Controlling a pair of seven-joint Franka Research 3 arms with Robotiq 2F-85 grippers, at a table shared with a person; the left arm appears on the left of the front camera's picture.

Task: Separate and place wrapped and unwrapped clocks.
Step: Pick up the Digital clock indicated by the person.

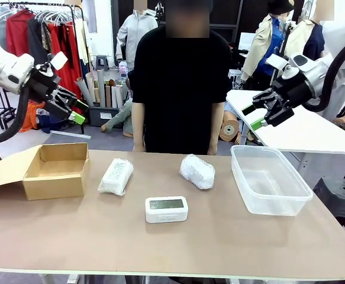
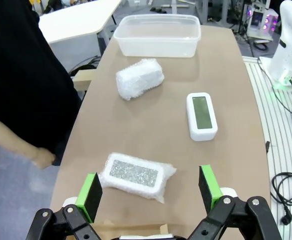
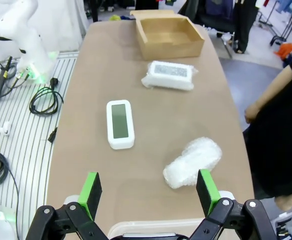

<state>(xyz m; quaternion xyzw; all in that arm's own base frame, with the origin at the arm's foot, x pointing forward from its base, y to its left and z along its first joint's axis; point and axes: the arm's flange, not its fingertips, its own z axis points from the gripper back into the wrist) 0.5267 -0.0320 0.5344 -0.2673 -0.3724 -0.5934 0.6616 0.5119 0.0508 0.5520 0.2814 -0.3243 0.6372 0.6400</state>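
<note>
A bare white digital clock (image 1: 166,209) with a grey-green screen lies at the table's front middle, also seen as the clock (image 2: 202,115) and the clock (image 3: 120,124) from the wrists. A flat rectangular bubble-wrapped bundle (image 1: 116,176) (image 2: 136,175) (image 3: 169,75) lies left of centre. A rounder wrapped bundle (image 1: 197,171) (image 2: 139,78) (image 3: 192,163) lies right of centre. My left gripper (image 1: 74,110) (image 2: 150,192) hangs open high above the table's left end. My right gripper (image 1: 254,116) (image 3: 148,192) is open, raised above the right end. Both hold nothing.
An open cardboard box (image 1: 55,171) (image 3: 170,35) sits at the table's left end. A clear plastic tub (image 1: 268,179) (image 2: 158,35) stands at the right end. A person in black stands at the far edge, arms down. A white table (image 1: 302,127) lies behind on the right.
</note>
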